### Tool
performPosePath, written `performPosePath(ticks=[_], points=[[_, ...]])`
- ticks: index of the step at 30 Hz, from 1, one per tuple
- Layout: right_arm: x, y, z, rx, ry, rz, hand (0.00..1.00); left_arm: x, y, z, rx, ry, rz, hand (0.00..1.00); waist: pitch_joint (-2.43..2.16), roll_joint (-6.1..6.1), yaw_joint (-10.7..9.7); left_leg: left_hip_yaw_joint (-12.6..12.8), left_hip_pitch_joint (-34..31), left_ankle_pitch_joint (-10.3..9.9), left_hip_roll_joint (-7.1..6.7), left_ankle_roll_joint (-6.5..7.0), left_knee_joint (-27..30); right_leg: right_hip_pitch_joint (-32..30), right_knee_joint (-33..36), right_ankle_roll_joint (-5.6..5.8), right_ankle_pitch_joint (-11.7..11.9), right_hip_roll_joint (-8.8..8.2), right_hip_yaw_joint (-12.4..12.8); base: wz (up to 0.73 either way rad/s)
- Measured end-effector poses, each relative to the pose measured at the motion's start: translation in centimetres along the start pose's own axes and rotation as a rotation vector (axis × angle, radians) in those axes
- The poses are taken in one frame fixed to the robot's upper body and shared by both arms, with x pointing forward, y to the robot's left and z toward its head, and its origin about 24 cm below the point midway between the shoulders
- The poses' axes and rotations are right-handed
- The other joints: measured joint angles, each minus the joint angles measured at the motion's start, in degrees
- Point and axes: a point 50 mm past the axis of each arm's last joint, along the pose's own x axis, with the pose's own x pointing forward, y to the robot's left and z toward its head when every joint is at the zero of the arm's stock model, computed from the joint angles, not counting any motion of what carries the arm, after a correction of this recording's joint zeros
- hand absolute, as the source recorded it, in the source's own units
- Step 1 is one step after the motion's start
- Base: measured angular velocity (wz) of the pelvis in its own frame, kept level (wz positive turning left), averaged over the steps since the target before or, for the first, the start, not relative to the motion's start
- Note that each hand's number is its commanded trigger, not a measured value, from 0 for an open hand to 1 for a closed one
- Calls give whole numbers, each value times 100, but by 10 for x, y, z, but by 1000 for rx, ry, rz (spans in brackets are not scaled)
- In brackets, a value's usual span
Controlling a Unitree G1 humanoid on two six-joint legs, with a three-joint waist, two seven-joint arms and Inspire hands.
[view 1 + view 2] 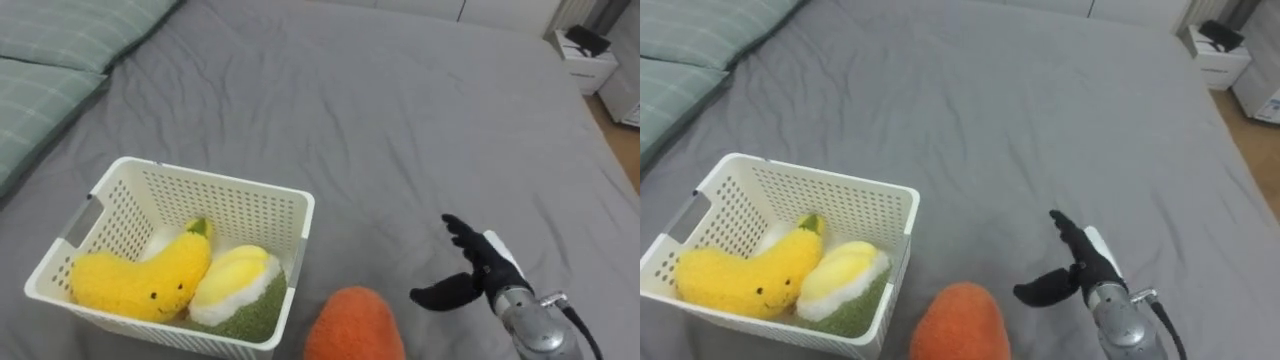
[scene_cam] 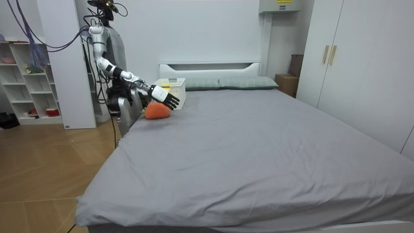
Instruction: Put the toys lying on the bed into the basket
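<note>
Your right hand [image 1: 478, 272] hovers at lower right, fingers spread, grasping nothing, thumb turned toward the orange toy [image 1: 355, 325] at bottom centre of the bed [image 1: 380, 120], probably lining up a grab. The basket [image 1: 240, 205] just beside it already holds two toys.
</note>
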Motion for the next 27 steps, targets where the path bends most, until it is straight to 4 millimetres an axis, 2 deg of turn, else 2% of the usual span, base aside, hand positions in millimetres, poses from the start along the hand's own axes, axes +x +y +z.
performPosePath(ticks=[7,17,18,19,20,22,27], points=[[0,29,-1,-142,35,236,0,0,-1,0,9,-6,-7,0,-9,-17,262,-32,-22,-35,0,0,29,12,-1,0,0,28,52,0],[-2,37,8,-201,25,366,0,-1,-4,-2,10,-1,-27,0,-7,-43,604,-186,-79,-32,-24,0,58,40,-12,7,-4,16,-66,8],[-2,37,11,-202,14,368,35,-1,-4,-2,9,0,-29,0,-6,-55,600,-235,-106,-32,-31,0,75,40,-13,8,-5,10,-111,13],[-2,37,13,-204,8,373,84,-1,-4,-2,10,-1,-30,0,2,-69,624,-240,-109,-31,-30,0,79,39,-14,10,-6,9,-121,11],[-2,38,14,-205,4,376,100,-1,-4,-2,11,-1,-31,0,7,-75,644,-241,-110,-31,-30,-1,79,39,-14,11,-7,9,-121,4],[-2,41,16,-198,-2,389,100,-1,-5,-2,14,-2,-32,0,20,-103,731,-254,-118,-31,-32,-1,79,36,-20,11,-7,10,-127,0],[-1,43,19,-197,-13,391,100,-1,-4,-1,15,-5,-31,0,41,-182,774,-254,-137,-32,-34,-1,79,37,-62,13,-6,13,-133,0]])
